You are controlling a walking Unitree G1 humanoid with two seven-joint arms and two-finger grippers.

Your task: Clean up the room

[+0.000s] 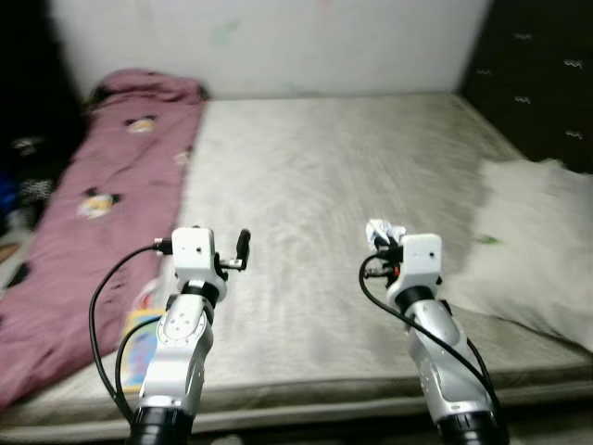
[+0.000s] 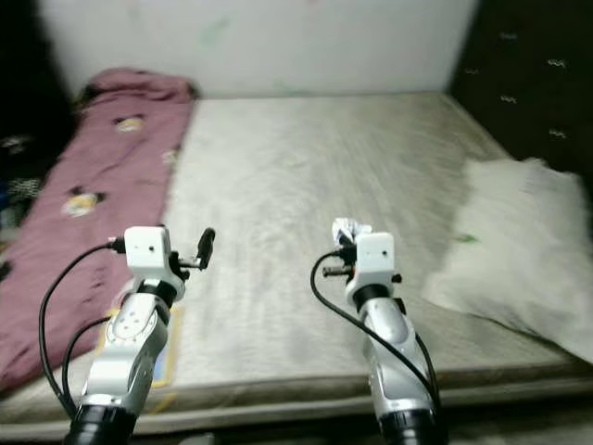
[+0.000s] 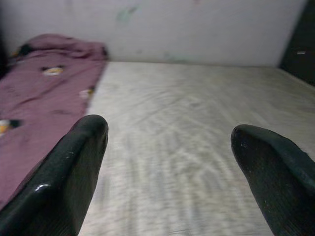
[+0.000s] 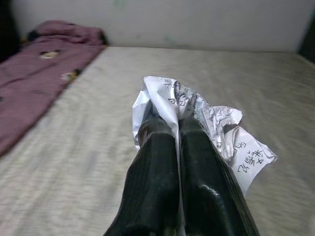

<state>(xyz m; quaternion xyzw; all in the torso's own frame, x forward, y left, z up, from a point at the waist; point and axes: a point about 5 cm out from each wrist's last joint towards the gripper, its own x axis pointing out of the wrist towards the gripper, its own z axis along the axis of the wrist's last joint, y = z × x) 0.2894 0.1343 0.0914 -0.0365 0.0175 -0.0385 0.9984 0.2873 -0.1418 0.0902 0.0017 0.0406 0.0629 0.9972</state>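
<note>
Right hand (image 4: 170, 129) pinching crumpled white paper with handwriting (image 4: 206, 123) over grey bed (image 1: 306, 167), near front edge. Left hand (image 3: 170, 162) spread wide. Maroon blanket (image 1: 88, 213) along bed's left side, white pillow (image 1: 533, 241) right.

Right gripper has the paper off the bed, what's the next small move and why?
Probably keep the right gripper shut and draw the arm back from the bed, then turn to look for a bin. Its fingers are clamped on the crumpled paper, held above the mattress, and no bin is visible here. The left gripper is open and holds nothing.
</note>
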